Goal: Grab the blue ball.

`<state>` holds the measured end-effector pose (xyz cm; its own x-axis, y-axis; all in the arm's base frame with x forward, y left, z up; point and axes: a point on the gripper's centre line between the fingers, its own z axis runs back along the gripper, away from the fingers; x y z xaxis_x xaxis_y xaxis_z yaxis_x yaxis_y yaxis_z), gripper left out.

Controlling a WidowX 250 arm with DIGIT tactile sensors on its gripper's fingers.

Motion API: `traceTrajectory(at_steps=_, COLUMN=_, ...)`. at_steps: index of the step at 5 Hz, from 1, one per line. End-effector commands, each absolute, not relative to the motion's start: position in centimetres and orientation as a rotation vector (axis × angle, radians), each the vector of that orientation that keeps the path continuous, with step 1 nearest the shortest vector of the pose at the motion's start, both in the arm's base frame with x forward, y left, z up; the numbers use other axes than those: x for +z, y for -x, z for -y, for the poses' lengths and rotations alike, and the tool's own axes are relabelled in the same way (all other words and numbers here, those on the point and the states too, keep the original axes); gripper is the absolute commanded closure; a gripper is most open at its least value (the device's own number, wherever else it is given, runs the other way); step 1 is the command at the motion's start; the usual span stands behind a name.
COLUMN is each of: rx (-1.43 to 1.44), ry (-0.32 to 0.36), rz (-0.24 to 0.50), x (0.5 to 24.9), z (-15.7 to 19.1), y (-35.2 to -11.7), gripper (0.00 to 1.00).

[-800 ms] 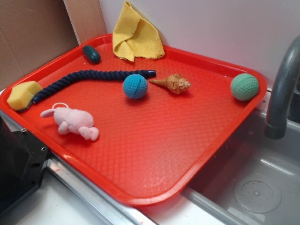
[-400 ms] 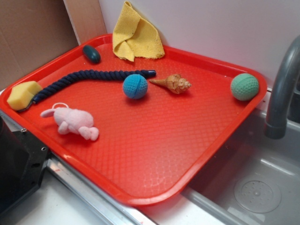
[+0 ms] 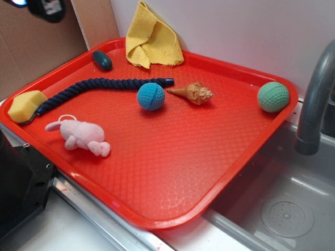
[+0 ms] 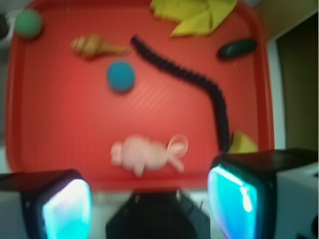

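Looking down from the wrist camera, the claw (image 4: 149, 199) hangs above the near edge of the red tray (image 4: 65, 144), with its two fingers (image 4: 60, 204) spread wide apart and nothing between them, so it is released. The picture is blurred.

Going from left to right as the claw sees it: far ahead and to the left, near the tray's far corner, lies the mint-green ball (image 4: 28, 23). A little to the right of it, also far ahead, is the tan seashell (image 4: 94, 46). The blue ball (image 4: 121, 76) rests on the tray ahead of the claw and slightly to the left, just below the seashell and apart from it, well clear of the fingers. Closest to the claw, almost straight ahead, lies the pink plush toy (image 4: 147, 155). The dark blue rope (image 4: 192, 79) curves from the middle of the tray toward the right side. Far ahead is the yellow cloth (image 4: 197, 15), and right of it the dark teal oval (image 4: 237, 48). A yellow sponge (image 4: 241, 143) sits just ahead of the right finger.

In the exterior view the blue ball (image 3: 151, 97) is between the rope (image 3: 99, 86) and the seashell (image 3: 194, 93), touching neither.
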<state>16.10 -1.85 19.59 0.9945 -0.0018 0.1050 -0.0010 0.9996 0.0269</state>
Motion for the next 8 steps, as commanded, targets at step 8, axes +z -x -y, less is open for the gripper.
traceTrajectory(at_steps=8, rx=-0.247, ry=0.089, rz=0.017, x=2.9, z=5.7, y=-25.1, gripper=0.00)
